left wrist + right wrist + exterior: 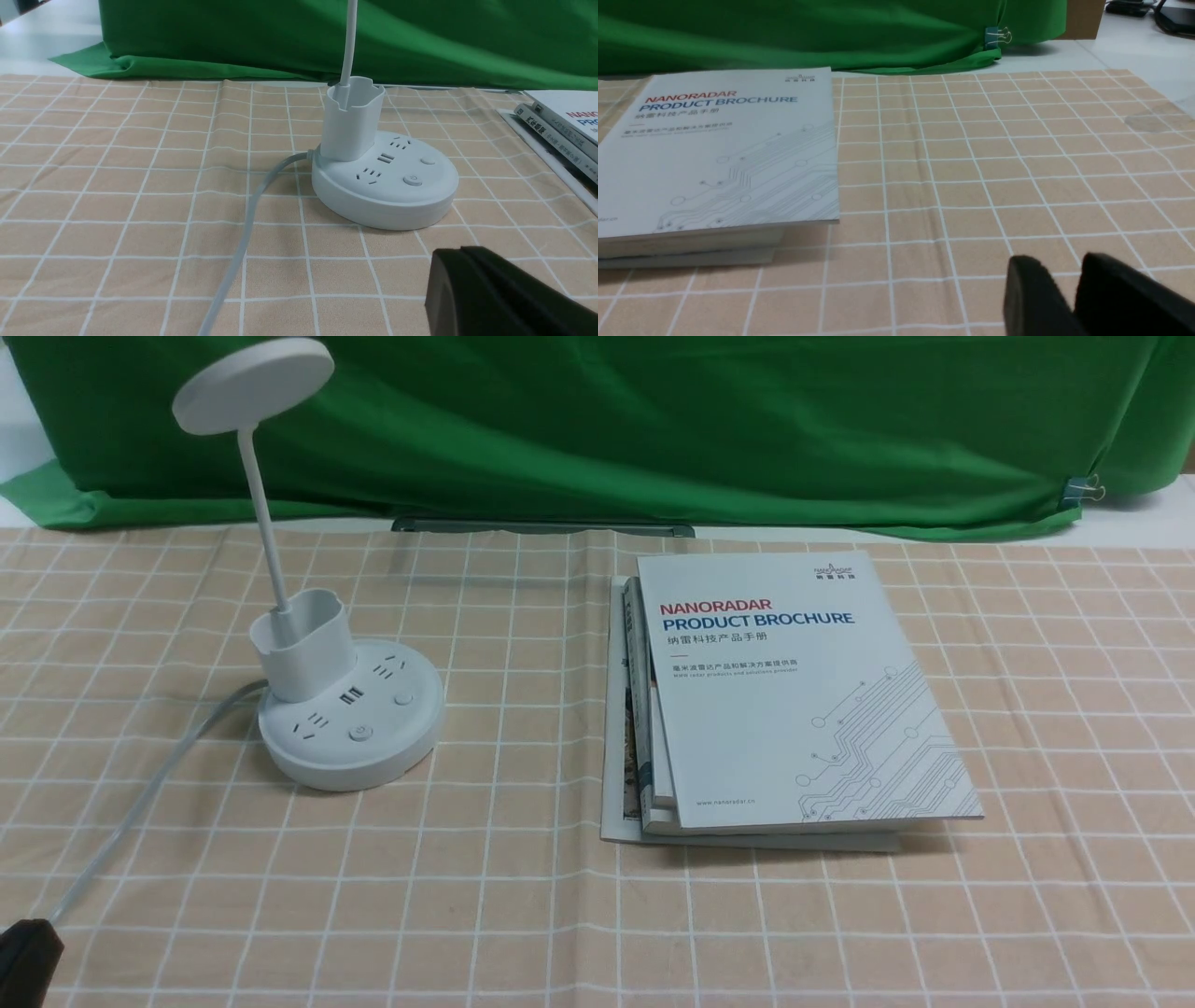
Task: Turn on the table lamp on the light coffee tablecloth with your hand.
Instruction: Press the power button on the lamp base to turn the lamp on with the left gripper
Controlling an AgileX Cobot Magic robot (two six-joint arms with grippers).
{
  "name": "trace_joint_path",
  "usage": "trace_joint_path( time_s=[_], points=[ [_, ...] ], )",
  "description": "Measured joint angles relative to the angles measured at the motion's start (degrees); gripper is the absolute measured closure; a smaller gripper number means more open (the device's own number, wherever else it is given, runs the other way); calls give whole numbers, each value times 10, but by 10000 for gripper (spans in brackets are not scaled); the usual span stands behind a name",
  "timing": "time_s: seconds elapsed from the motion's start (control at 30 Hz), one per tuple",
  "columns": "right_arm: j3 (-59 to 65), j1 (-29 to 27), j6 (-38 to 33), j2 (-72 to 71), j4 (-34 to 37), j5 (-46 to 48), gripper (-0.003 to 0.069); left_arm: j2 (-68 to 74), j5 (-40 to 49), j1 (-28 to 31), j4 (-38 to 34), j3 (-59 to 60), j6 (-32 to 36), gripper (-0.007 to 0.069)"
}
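Observation:
The white table lamp (350, 719) stands on the left part of the light coffee tablecloth (523, 915), its disc head (252, 385) raised on a thin neck. Its round base (387, 186) carries sockets, USB ports and two buttons (412, 180). The grey cord (243, 242) trails off toward the near edge. My left hand's gripper (460, 252) is shut and empty, raised over the near left corner of the cloth, well to the left and in front of the base; only its tip (26, 952) shows in the front view. My right gripper (1064, 266) hovers over bare cloth, narrowly open and empty.
A stack of brochures and books (775, 700) lies at the middle of the cloth, right of the lamp. A green backdrop cloth (653, 420) hangs along the far edge, held by a binder clip (1083, 488).

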Motion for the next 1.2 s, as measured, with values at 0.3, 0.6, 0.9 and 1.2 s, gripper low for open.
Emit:
trace_joint_path(
  time_s=[0.3, 0.6, 0.9, 1.2],
  points=[
    [0, 0, 0, 0, 0, 0, 423, 0, 0, 0, 0, 0, 0, 623],
    [0, 0, 0, 0, 0, 0, 422, 0, -8, 0, 1, 0, 1, 623],
    [0, 0, 0, 0, 0, 0, 421, 0, -319, 0, 11, 0, 15, 623],
    [0, 0, 0, 0, 0, 0, 421, -1, -556, -2, 14, 0, -99, 623]
  ],
)
